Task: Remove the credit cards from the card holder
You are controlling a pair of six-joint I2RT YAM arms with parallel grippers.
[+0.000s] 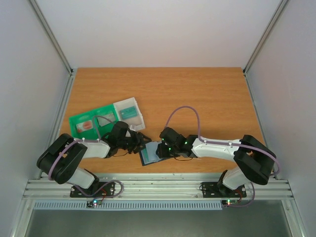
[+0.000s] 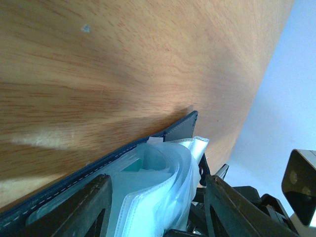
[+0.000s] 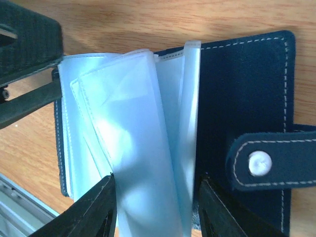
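Wooden table (image 1: 207,98), both arms reaching in to meet near the front edge, a bit left of centre. Green bin (image 1: 74,121) sits back-left with a pale card with a red mark (image 1: 85,125) in it. White bin (image 1: 140,117) is just beside it on the right, with a teal card (image 1: 129,112) inside. Card holder (image 1: 148,159) lies open and flat on the table between the two grippers, in front of the bins and apart from them. Navy cover is down with the white stitching showing, and its closing strap with a white snap (image 3: 259,163) folds back over it. The clear plastic sleeves (image 3: 128,123) are fanned up off the cover in a loose curved bundle. Left wrist view shows a teal tint inside one sleeve (image 2: 136,165), looks like a card still pocketed, can't confirm more. Left gripper (image 1: 139,143) comes in from the left. Its jaws are part-open astride the sleeve bundle: one finger (image 2: 84,207) is right against the plastic, with a sliver of gap at the other, so no clamp visible. Right gripper (image 1: 162,147) comes in from the right, jaws also partly spread over the same sleeves. The plastic fills the space up to both fingers (image 3: 94,212), so can't tell if it's pinching or just straddling. The left gripper's black body shows at the holder's far edge in the right wrist view.
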